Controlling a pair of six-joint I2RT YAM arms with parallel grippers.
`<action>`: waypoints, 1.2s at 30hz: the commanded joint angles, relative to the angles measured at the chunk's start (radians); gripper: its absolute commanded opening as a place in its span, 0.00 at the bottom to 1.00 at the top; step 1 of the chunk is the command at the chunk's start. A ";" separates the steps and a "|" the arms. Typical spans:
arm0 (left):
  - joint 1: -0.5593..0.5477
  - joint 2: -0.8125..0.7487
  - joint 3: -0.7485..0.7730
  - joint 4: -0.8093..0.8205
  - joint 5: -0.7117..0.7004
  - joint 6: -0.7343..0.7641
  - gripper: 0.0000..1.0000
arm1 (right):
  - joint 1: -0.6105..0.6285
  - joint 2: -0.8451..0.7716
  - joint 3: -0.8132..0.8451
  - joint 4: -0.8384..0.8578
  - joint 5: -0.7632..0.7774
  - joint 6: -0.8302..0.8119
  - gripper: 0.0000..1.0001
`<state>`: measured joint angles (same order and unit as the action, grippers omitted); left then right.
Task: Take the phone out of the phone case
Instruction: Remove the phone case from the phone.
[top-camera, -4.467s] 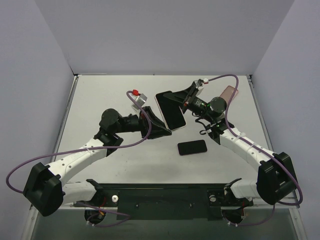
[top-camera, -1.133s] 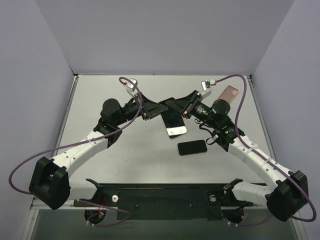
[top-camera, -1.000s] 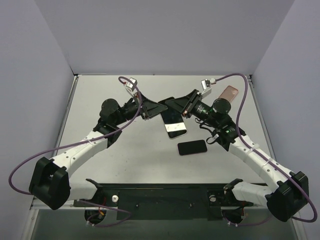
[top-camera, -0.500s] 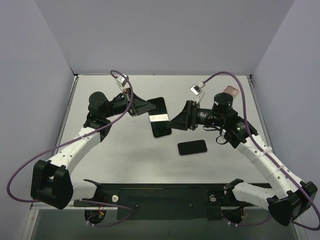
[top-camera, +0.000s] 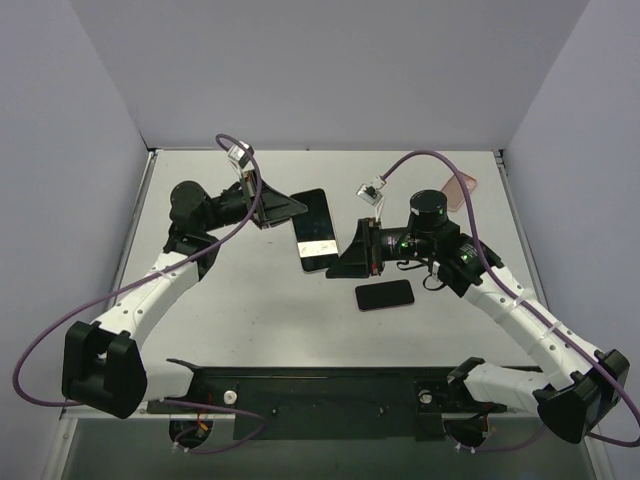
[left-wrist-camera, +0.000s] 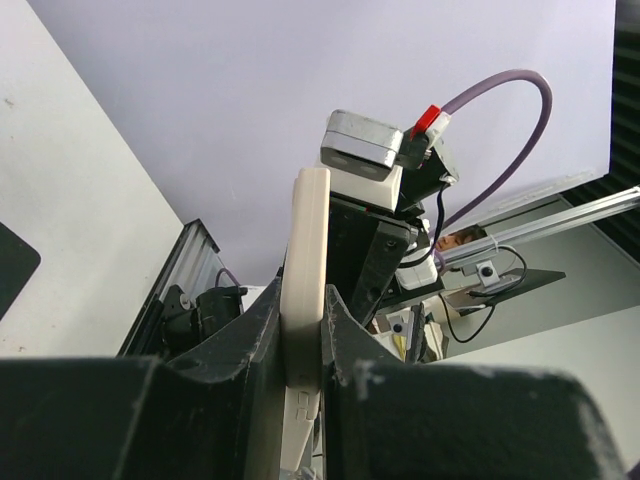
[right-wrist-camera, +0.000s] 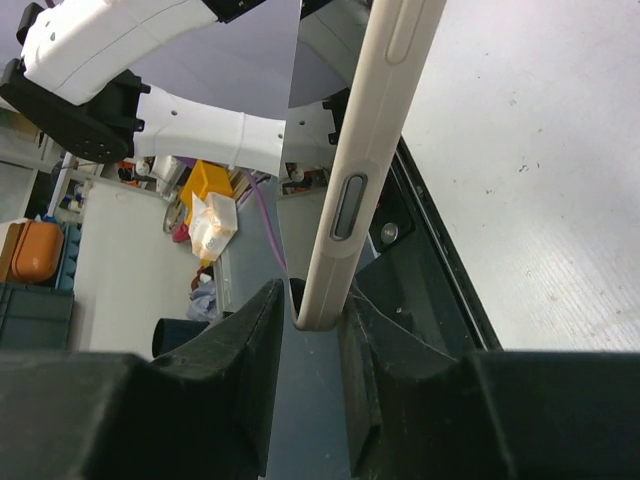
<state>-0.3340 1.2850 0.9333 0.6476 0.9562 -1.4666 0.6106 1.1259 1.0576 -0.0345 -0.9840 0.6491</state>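
The phone in its cream phone case (top-camera: 315, 228) hangs above the middle of the table, screen up. My left gripper (top-camera: 296, 208) comes in from the left and is shut on the case's far end; in the left wrist view the cream edge (left-wrist-camera: 305, 250) is pinched between both fingers of that gripper (left-wrist-camera: 303, 330). My right gripper (top-camera: 336, 266) is at the case's near right corner. In the right wrist view the case's rounded end (right-wrist-camera: 365, 160) sits between the fingers of this gripper (right-wrist-camera: 315, 310), touching the right one with a thin gap on the left. It is open.
A bare black phone (top-camera: 384, 295) lies on the table just under my right arm. A pink case (top-camera: 462, 183) lies at the back right, partly behind the right arm. Grey walls close in the back and both sides.
Both arms carried the cased phone left and slightly toward the front. My right gripper let go of the far end, dropped to the near corner, and its jaws opened wide, then narrowed around the case.
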 joint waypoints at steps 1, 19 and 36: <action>0.009 -0.026 0.070 0.064 -0.008 -0.034 0.00 | 0.014 0.002 -0.002 0.025 -0.038 -0.023 0.23; 0.013 0.005 0.079 0.335 0.085 -0.182 0.00 | 0.063 -0.006 0.013 -0.090 0.053 -0.417 0.00; 0.003 0.037 0.036 0.610 0.113 -0.414 0.00 | 0.349 0.068 0.212 -0.128 0.562 -1.011 0.00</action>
<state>-0.2989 1.3365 0.9485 1.2137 1.1072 -1.7199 0.9062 1.1561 1.2156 -0.2165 -0.6590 -0.1123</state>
